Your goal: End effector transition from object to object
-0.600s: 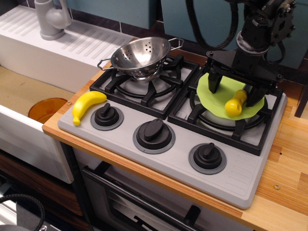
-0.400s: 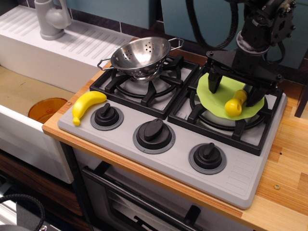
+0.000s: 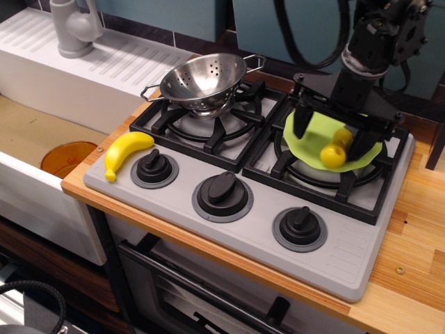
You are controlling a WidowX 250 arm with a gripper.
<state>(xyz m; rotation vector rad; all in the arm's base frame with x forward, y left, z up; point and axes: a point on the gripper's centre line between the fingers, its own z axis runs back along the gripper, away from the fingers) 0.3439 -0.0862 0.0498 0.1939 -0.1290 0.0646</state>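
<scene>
My black gripper [image 3: 331,142] hangs from a bulky black wrist with cables over the right rear burner. Its two dark fingers [image 3: 302,124] are spread wide apart. They straddle a small yellow pear-shaped object [image 3: 335,152] that lies on a lime-green plate [image 3: 314,133] on the burner grate. The fingers do not press on the yellow object. The gripper is open and holds nothing.
A steel colander [image 3: 205,78] sits on the left rear burner. A yellow banana [image 3: 127,151] lies on the grey stove panel by the left knob [image 3: 154,168]. An orange bowl [image 3: 66,158] sits in the sink at left, with a grey faucet [image 3: 73,28] behind. The wooden counter [image 3: 417,236] runs along the right.
The gripper has shifted slightly left and down over the green plate, fingers still spread. The yellow object sits slightly further left.
</scene>
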